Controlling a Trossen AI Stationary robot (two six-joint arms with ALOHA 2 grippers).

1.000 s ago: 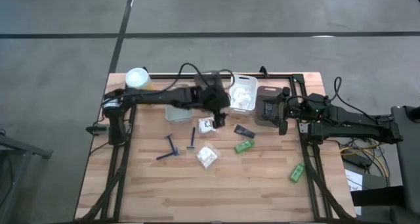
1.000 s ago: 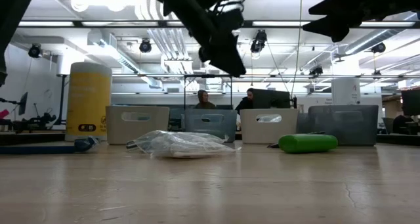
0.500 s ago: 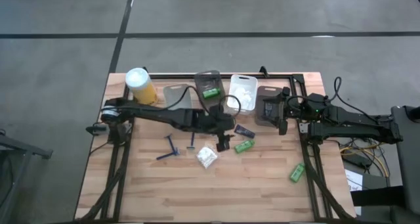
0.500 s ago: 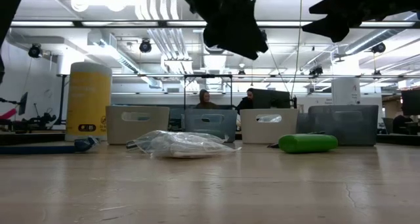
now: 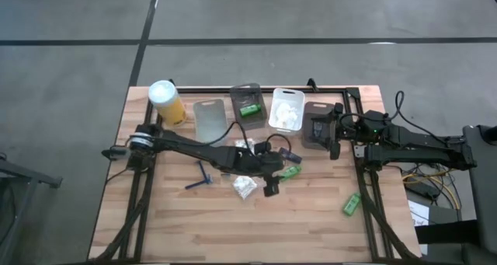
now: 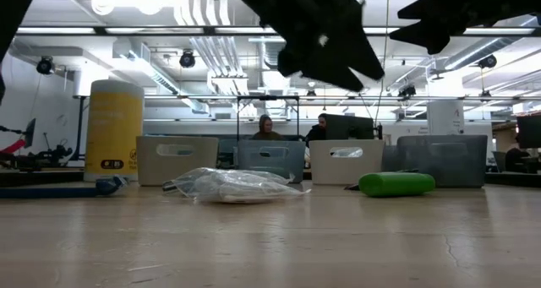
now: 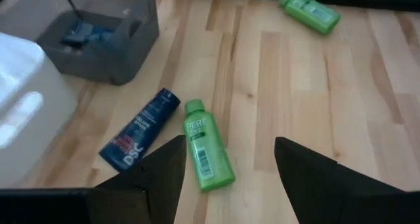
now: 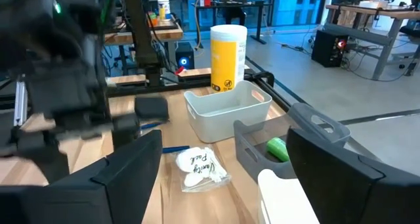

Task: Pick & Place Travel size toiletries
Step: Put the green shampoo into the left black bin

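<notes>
Toiletries lie scattered — your left gripper (image 5: 271, 181) hangs spread and empty over the green tube (image 7: 207, 154); right gripper (image 5: 335, 131), jaws apart, waits near the bins.

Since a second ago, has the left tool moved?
Yes. In the high view the left tool has swung away from the row of bins toward the table's near side, and now hangs open by the green tube. Nothing is held.
</notes>
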